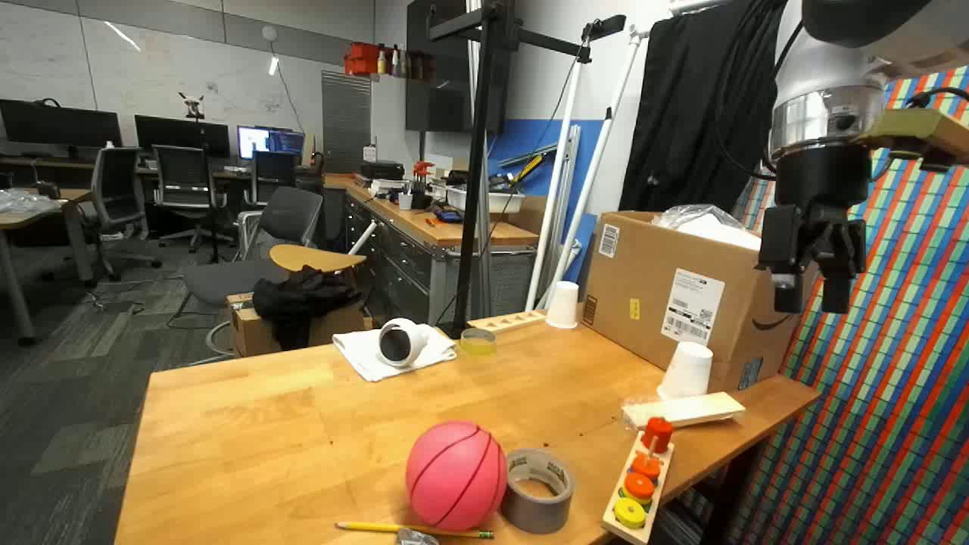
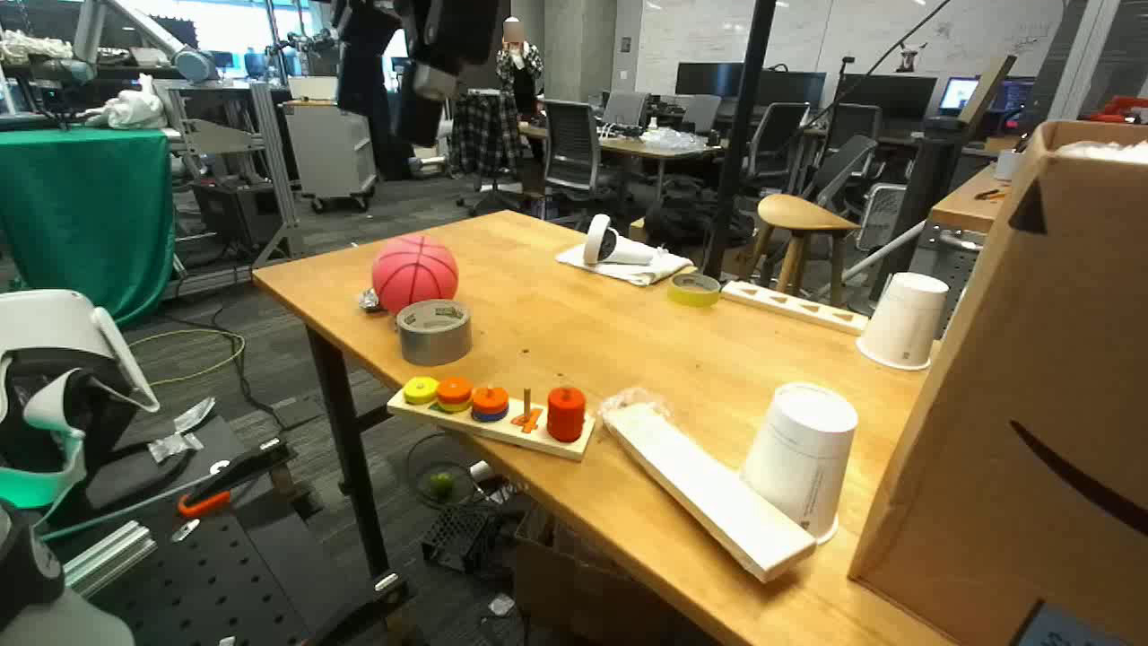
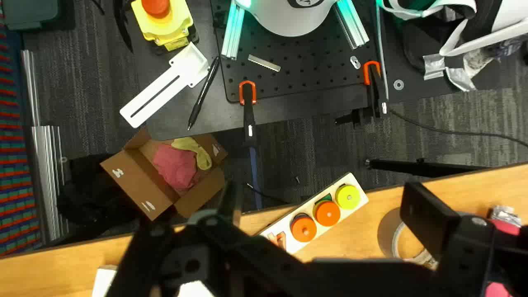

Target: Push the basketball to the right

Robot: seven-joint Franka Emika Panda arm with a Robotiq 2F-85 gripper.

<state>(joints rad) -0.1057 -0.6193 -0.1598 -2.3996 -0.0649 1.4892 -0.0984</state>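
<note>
Presumably the approach is in hand: in an exterior view the end effector (image 1: pixel 812 297) hangs high, well apart from the ball (image 1: pixel 456 475), which sits on the surface (image 1: pixel 265 424) beside the grey tape (image 1: pixel 536 516). The next move calls for coming down at the ball's left flank, though by this view the tape would block the path. In an exterior view the tape partly covers the ball (image 2: pixel 415 265), and the frame's top cuts off the end effector. In the wrist view the fingers (image 3: pixel 429 214) stand wide apart, holding nothing; pink slivers beyond one are likely the ball.
</note>
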